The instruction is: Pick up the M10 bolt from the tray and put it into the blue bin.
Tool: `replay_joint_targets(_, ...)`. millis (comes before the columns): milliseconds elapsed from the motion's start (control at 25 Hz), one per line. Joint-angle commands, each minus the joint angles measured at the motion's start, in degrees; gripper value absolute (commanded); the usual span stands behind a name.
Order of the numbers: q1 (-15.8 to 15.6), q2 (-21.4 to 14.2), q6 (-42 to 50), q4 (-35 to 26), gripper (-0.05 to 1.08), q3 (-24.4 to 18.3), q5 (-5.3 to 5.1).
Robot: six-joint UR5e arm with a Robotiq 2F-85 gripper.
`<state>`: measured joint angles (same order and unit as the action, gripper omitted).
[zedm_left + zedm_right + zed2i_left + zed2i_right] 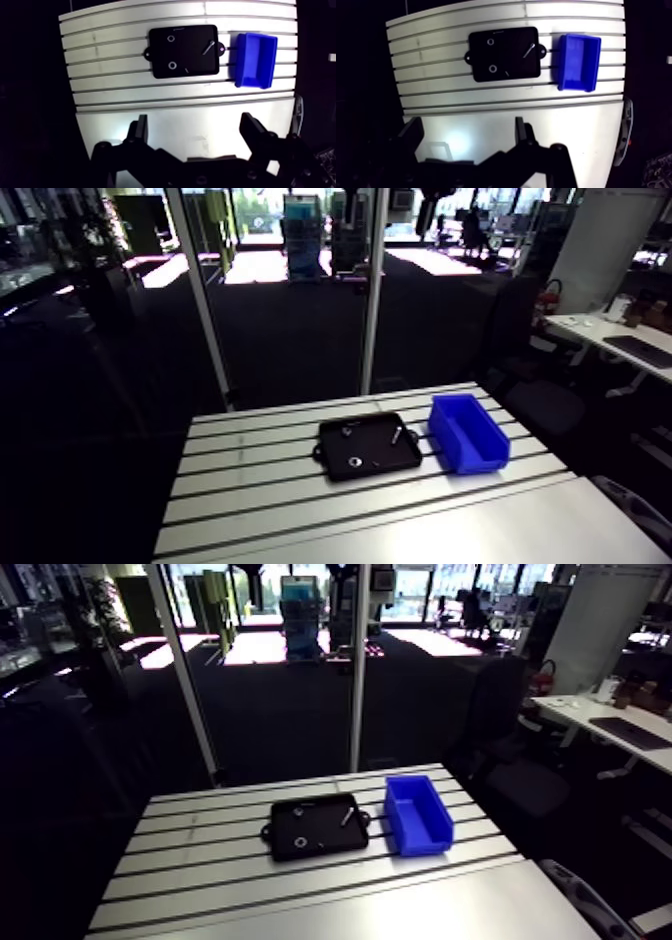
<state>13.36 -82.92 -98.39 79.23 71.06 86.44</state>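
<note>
Jaws spread wide and holding nothing, the 2 fingers (140, 131) hang high over the smooth near strip of the counter (125, 90), well apart from everything that lies on it. On the slotted part of the counter ahead of them sits the blue bin (255, 60), upright with its mouth upward. Just beside it lies the black tray (192, 42), flat, with a small tab on each short side. The tab toward the bin comes close to its wall but does not touch it.

The M10 bolt (208, 48) lies inside the tray at the end nearest the bin, slanted. 2 small rings (171, 38) lie at the tray's other end, apart from each other. 1 tiny piece (186, 70), too small to identify, lies between them and the bolt.
</note>
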Motion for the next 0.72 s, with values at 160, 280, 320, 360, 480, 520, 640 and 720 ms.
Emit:
replay_joint_targets(160,-0.09,-0.7,0.53,4.13,0.01,0.35,0.09)
replay_joint_targets(280,-0.09,-0.7,0.53,4.13,0.01,0.44,0.09)
replay_joint_targets(320,-0.09,-0.7,0.53,4.13,0.01,0.44,-0.09)
replay_joint_targets(360,-0.09,-0.7,0.53,4.13,0.01,0.44,0.0)
replay_joint_targets(480,-0.09,-0.7,0.53,4.13,0.01,0.35,-0.09)
replay_joint_targets(520,-0.18,-0.7,0.53,4.13,0.01,0.44,-0.18)
replay_joint_targets(640,-0.18,-0.7,0.53,4.13,0.01,0.44,-0.26)
replay_joint_targets(720,-0.18,-0.7,0.53,4.13,0.01,0.53,-0.18)
